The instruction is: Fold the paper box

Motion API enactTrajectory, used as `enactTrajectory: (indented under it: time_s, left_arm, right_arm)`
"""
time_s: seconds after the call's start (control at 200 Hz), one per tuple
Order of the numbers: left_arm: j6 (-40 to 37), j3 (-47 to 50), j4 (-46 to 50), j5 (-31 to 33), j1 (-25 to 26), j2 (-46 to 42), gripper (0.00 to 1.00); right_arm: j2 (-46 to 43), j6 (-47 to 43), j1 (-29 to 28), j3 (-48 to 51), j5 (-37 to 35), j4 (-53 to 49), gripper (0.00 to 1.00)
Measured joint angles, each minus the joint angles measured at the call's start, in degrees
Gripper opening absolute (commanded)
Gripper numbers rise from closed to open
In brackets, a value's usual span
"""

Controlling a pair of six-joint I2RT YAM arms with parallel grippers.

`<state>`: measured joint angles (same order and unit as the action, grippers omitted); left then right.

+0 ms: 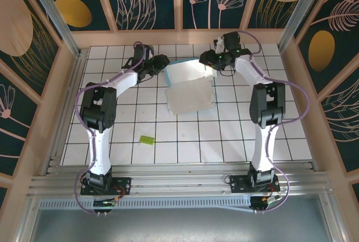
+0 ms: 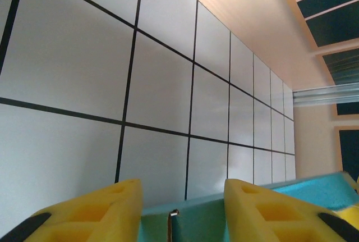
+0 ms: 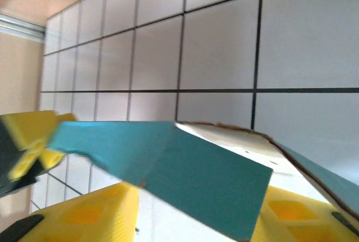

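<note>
The paper box (image 1: 189, 89) lies at the back middle of the tiled table, white side up, with turquoise flaps raised along its far edge. My left gripper (image 1: 164, 61) sits at the box's far left corner. In the left wrist view its yellow fingers (image 2: 106, 208) stand wide apart, open, with a turquoise flap of the paper box (image 2: 207, 219) between them. My right gripper (image 1: 205, 60) is at the far right corner. It is open too (image 3: 196, 192), and a turquoise flap of the paper box (image 3: 196, 166) stands tilted up between its fingers.
A tiny lime-green piece (image 1: 147, 140) lies on the tiles at the front left. The wooden back wall (image 1: 179, 37) runs just behind both grippers. The left gripper's yellow fingers (image 3: 28, 141) show at the left of the right wrist view.
</note>
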<state>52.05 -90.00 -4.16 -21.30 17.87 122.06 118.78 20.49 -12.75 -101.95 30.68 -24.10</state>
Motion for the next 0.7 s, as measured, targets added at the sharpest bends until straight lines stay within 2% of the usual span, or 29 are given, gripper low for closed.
enactTrajectory:
  time_s: [0.145,0.27,0.566,0.701]
  left_arm:
    - [-3.04,3.58,-1.66,-1.53,-0.02,-2.56,0.39]
    - [-4.81,5.51,-3.30,-3.19,0.15,-3.87,0.37]
    - [-6.03,8.04,-6.25,-4.48,2.25,-4.26,0.36]
    - [-6.03,10.45,-7.17,-4.42,2.95,-5.81,0.36]
  right_arm:
    - [-8.85,1.62,0.07,7.56,-1.36,4.90,0.52]
    - [-12.98,3.58,0.26,12.09,-3.32,7.87,0.53]
    - [-12.72,7.19,0.20,12.13,-7.61,6.88,0.54]
    - [-9.88,6.60,-0.31,8.31,-13.53,3.06,0.53]
